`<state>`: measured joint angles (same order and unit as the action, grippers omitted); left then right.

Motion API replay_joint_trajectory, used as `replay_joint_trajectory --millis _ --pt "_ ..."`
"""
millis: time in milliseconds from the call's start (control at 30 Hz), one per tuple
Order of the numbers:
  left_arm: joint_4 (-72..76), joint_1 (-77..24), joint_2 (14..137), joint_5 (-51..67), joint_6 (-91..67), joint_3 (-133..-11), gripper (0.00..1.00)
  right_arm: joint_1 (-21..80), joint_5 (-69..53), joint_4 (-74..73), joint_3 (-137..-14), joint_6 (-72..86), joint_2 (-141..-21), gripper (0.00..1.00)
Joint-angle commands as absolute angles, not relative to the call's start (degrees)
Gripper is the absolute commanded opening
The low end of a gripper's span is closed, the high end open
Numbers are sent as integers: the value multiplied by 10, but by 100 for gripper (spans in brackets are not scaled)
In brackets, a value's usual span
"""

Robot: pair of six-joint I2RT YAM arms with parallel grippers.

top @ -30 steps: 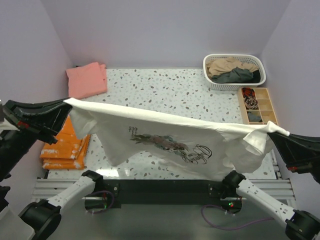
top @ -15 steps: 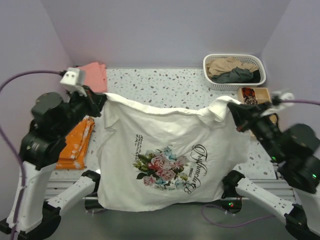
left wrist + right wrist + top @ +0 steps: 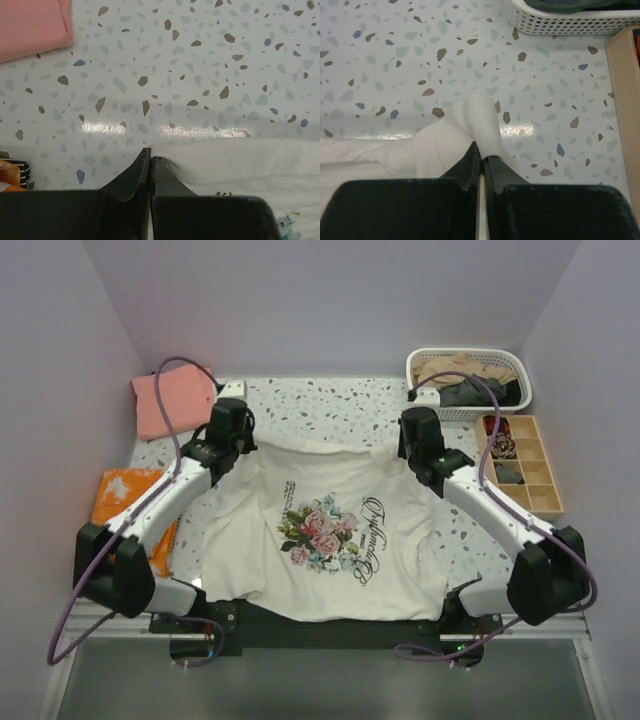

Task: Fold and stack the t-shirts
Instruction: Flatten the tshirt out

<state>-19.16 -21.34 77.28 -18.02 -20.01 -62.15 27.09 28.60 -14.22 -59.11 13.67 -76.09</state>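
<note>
The cream t-shirt (image 3: pixel 330 530) with pink roses and black script is spread face up over the speckled table, its hem over the near edge. My left gripper (image 3: pixel 240 445) is shut on its far left shoulder corner (image 3: pixel 200 162), above the table. My right gripper (image 3: pixel 405 452) is shut on its far right shoulder, where the cloth bunches up (image 3: pixel 477 122). A folded salmon-pink t-shirt (image 3: pixel 172 400) lies at the far left; it also shows in the left wrist view (image 3: pixel 30 25). Tan (image 3: pixel 455 370) and dark grey (image 3: pixel 475 392) shirts lie in the basket.
A white laundry basket (image 3: pixel 468 410) stands at the far right; its rim also shows in the right wrist view (image 3: pixel 570 22). A wooden compartment tray (image 3: pixel 520 465) sits in front of it. Orange printed cloths (image 3: pixel 125 495) are stacked at the left edge.
Both arms have swung the cream t-shirt from held up in the air down and forward over the table. It is now spread out, its far edge still off the table, with both grippers still on its shoulders.
</note>
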Motion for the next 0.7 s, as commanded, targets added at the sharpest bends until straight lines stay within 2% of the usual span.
replay_joint_trajectory --millis 0,233,467,567,667 --pt "-59 -200 911 -234 -200 -665 0 201 224 -28 -661 161 -875 0" --pt "-30 -142 1094 -222 -179 -794 0 158 156 -37 -840 132 -1070 0" --pt "-61 -92 1216 -135 -140 -949 0 129 81 -58 -957 130 -1176 0" --pt "-94 -81 1279 -108 -127 -1014 18 123 62 -60 -976 134 -1195 0" --pt "-98 -74 1293 -95 -120 -1034 21 120 46 -58 -978 136 -1203 0"
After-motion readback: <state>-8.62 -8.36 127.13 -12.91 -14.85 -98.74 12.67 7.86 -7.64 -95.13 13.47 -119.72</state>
